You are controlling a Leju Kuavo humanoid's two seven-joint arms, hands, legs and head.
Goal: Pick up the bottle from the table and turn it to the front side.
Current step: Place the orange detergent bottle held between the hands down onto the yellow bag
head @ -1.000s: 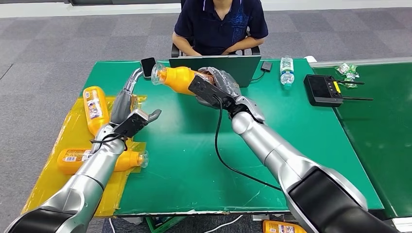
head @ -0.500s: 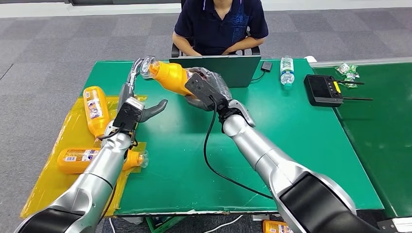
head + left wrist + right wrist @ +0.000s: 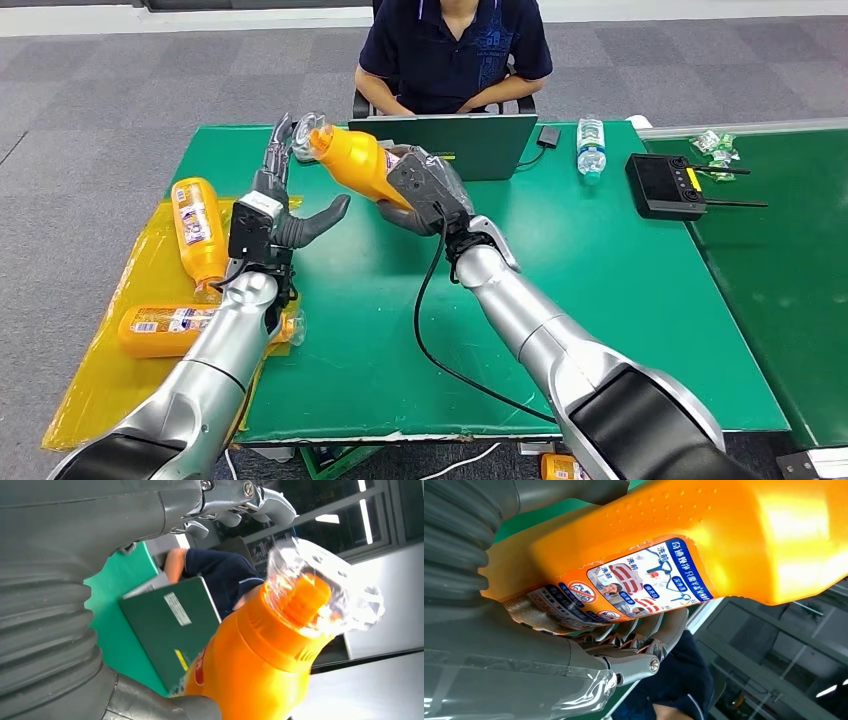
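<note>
orange bottle [image 3: 358, 163]: held above the green table [image 3: 600, 300], tilted, its clear-capped neck [image 3: 312, 138] pointed up and toward the left hand; in the right wrist view a blue-and-white printed label [image 3: 649, 580] is seen on its side
right hand [image 3: 425, 188]: wrapped around the lower body of the orange bottle, with fingers [image 3: 644, 635] curled under the label and the thumb on the other side
left hand [image 3: 285, 200]: raised just beside the neck of the bottle, fingers [image 3: 275, 155] spread upward and the thumb stuck out toward the bottle; nothing is held; whether the fingertips touch the cap cannot be told
cap seen from the left wrist: a clear cover [image 3: 325, 595] is seen over an orange nozzle, with the left hand's fingertips [image 3: 272, 505] near it
yellow sheet [image 3: 110, 370]: laid over the table's left edge
other bottles: one orange bottle [image 3: 195, 228] is lying on the yellow sheet further back, a second one [image 3: 170, 328] nearer the robot, partly hidden by the left arm
laptop [image 3: 480, 140]: open at the far edge of the table, its back turned to the robot
person [image 3: 450, 50]: seated behind the laptop, in a dark blue shirt
water bottle [image 3: 590, 148]: lying on the table to the right of the laptop
black device [image 3: 665, 185]: placed on the table's right end, antennas pointed right
</note>
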